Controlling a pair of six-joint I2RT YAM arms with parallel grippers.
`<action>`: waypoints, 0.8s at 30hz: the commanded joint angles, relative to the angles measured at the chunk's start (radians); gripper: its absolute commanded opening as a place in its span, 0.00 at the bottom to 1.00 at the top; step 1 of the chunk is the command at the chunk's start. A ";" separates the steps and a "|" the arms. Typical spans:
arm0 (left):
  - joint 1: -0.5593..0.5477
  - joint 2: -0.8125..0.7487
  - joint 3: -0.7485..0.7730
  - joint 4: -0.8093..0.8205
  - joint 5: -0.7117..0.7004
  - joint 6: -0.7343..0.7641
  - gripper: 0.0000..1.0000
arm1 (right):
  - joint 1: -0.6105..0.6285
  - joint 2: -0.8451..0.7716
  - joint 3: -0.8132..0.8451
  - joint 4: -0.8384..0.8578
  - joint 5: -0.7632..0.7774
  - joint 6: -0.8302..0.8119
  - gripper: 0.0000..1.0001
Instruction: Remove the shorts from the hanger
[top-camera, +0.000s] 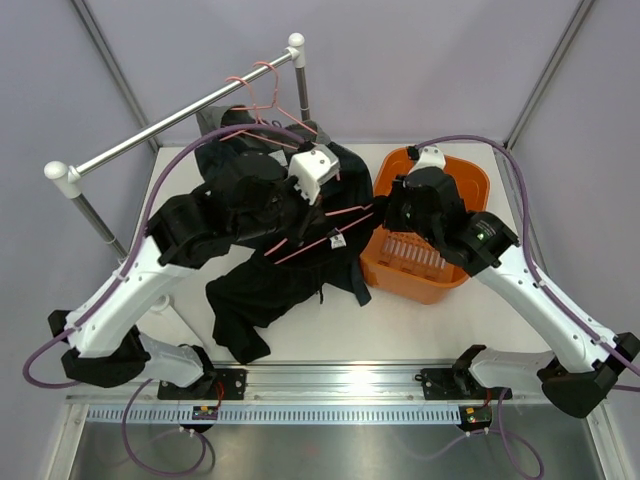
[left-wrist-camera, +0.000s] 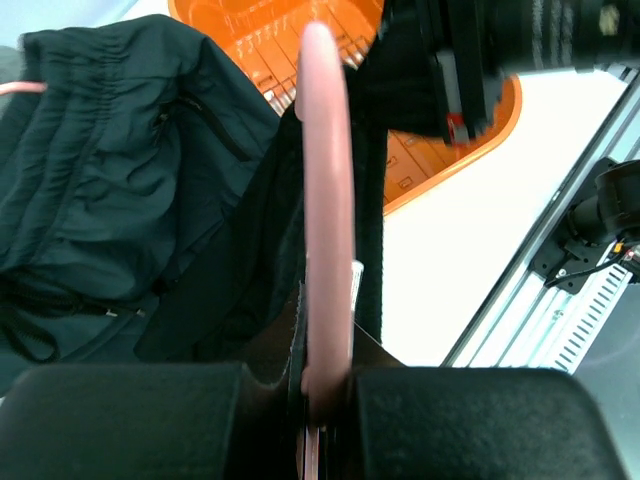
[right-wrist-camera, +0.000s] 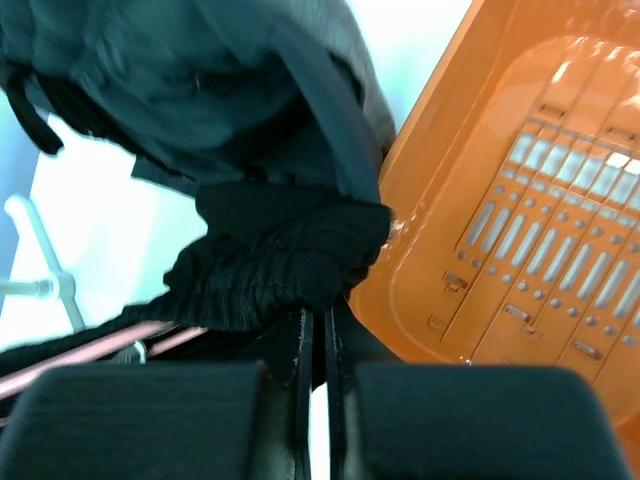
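A pink hanger (top-camera: 322, 235) carries dark shorts (top-camera: 285, 285) that drape onto the table left of the orange basket. My left gripper (top-camera: 298, 212) is shut on the hanger's pink bar (left-wrist-camera: 327, 200), as the left wrist view (left-wrist-camera: 325, 385) shows. Dark navy shorts (left-wrist-camera: 100, 180) hang to its left. My right gripper (top-camera: 387, 215) is at the basket's left rim. In the right wrist view (right-wrist-camera: 318, 325) it is shut on the black ribbed waistband (right-wrist-camera: 270, 265), with navy cloth (right-wrist-camera: 220, 80) above it. No mid-grey pair can be told apart.
The orange basket (top-camera: 472, 178) stands at the right, its slotted floor bare (right-wrist-camera: 540, 230). A metal clothes rail (top-camera: 170, 120) crosses the back left, with another pink hanger (top-camera: 262, 88) hooked on it. An aluminium rail (top-camera: 340, 375) runs along the near edge.
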 joint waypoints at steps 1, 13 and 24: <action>-0.006 -0.150 -0.034 0.032 0.004 0.017 0.00 | 0.002 0.042 0.122 -0.057 0.185 -0.022 0.00; -0.006 -0.342 -0.114 0.060 0.053 0.033 0.00 | -0.011 0.180 0.285 -0.114 0.170 -0.019 0.00; -0.005 -0.229 -0.182 0.521 -0.367 -0.132 0.00 | 0.161 0.081 0.276 -0.086 0.069 -0.010 0.00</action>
